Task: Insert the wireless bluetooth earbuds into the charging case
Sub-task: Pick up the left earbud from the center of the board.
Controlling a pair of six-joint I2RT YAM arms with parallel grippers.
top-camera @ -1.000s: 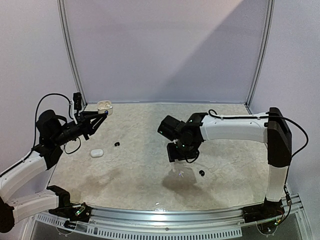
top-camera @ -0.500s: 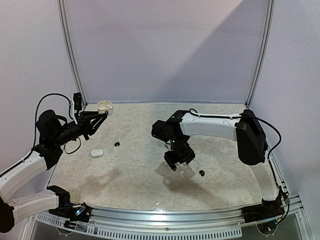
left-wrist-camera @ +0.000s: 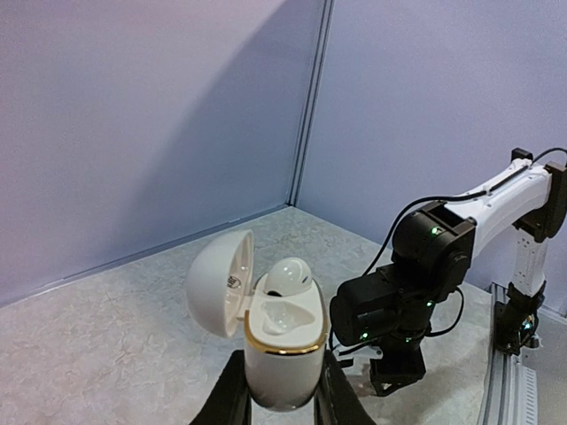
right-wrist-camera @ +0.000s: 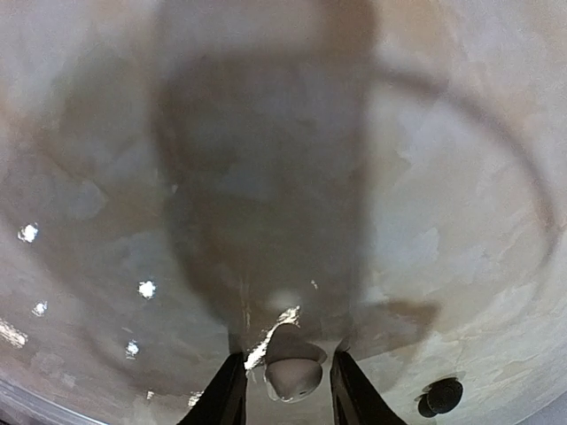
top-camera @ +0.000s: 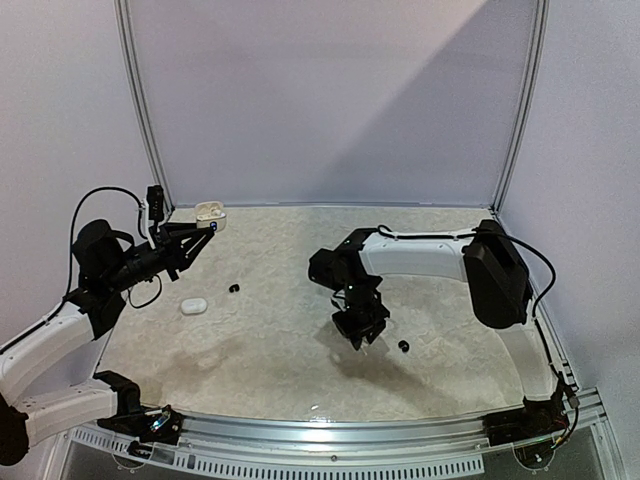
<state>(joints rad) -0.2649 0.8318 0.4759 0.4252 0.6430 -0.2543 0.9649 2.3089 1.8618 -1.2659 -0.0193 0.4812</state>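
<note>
Upright charging case [left-wrist-camera: 280,341] clamped in left pincer [left-wrist-camera: 282,394], lid open toward 9 o'clock; right pincer [right-wrist-camera: 285,367] parted astride white earbud [right-wrist-camera: 294,379], shifted toward 6 o'clock since earlier.

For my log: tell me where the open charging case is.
The open charging case is clamped between the left gripper's fingers, raised above the table's far-left corner in the top view, one white earbud seated inside.

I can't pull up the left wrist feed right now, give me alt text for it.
The left end effector grips an open white charging case, lid tipped back, one white earbud seated inside. Beyond it, the right arm bends down to the marbled table.
</note>
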